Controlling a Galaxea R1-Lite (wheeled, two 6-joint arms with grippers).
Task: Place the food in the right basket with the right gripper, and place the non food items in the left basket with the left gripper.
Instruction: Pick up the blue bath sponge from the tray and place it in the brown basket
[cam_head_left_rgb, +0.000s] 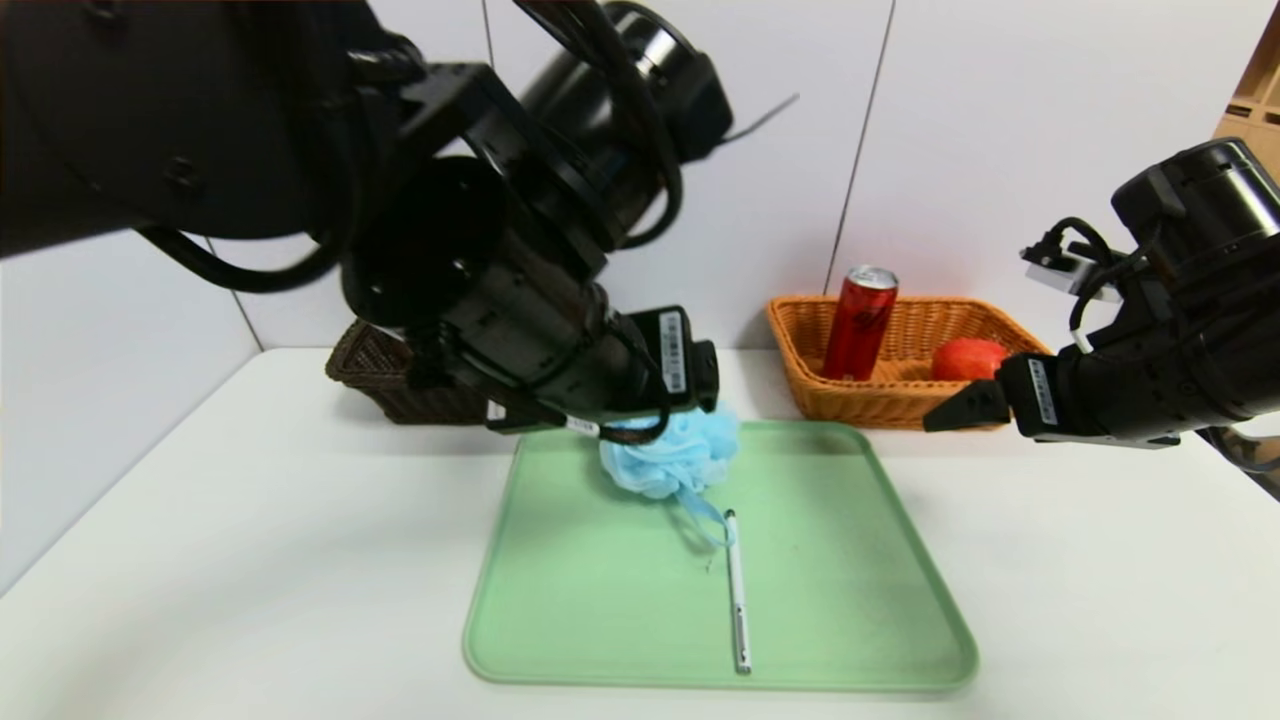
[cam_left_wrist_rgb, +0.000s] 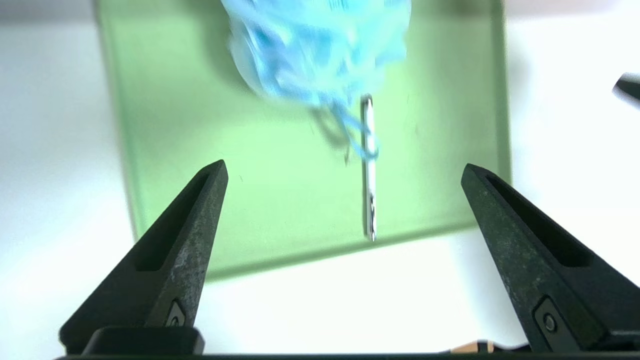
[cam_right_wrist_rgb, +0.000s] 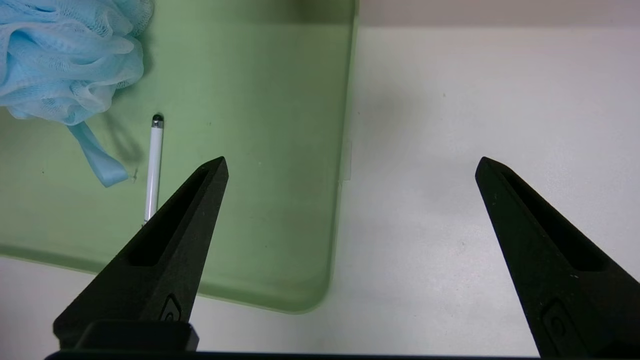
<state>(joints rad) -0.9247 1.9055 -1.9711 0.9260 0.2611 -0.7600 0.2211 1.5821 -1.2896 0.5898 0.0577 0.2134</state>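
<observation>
Sponge (cam_head_left_rgb: 672, 455) and pen (cam_head_left_rgb: 738, 600) are left on the green tray (cam_head_left_rgb: 600, 620), the sponge's loop lying by the pen's dark end. Can (cam_head_left_rgb: 861, 325) and apple (cam_head_left_rgb: 968, 359) are already in the orange basket (cam_head_left_rgb: 850, 408), so the food part looks finished; the right hand (cam_right_wrist_rgb: 351, 160) is parked beside it, spread wide. The left hand (cam_left_wrist_rgb: 344, 167) is held over the tray, spread wide and empty. The sponge is probably to be gripped next, clear of the pen, and carried to the dark basket (cam_head_left_rgb: 420, 403).
</observation>
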